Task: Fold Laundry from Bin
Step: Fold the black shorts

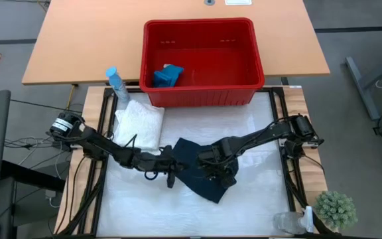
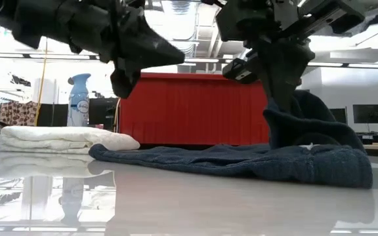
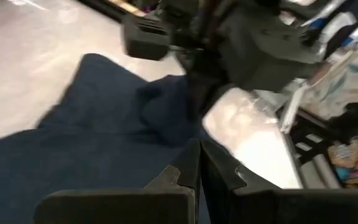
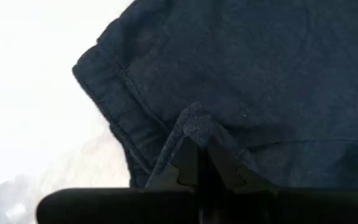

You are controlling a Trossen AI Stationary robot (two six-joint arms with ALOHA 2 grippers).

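Three cloths, one bin: navy cloth pinched in right gripper jaws, left gripper jaws closed empty.

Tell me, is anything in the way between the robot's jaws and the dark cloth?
No. The right gripper is already shut on a pinch of the navy cloth. The left gripper is shut just above it, with nothing visible between.

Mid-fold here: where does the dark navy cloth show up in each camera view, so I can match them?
High view: dark navy cloth lies mid-table, under both arms.
Low view: spread across the tabletop, its right part raised.
Left wrist view: fills the left half.
Right wrist view: fills most of the frame, a pinch in the right hand.
Shared landmark: red plastic bin, behind the cloth in the low view.
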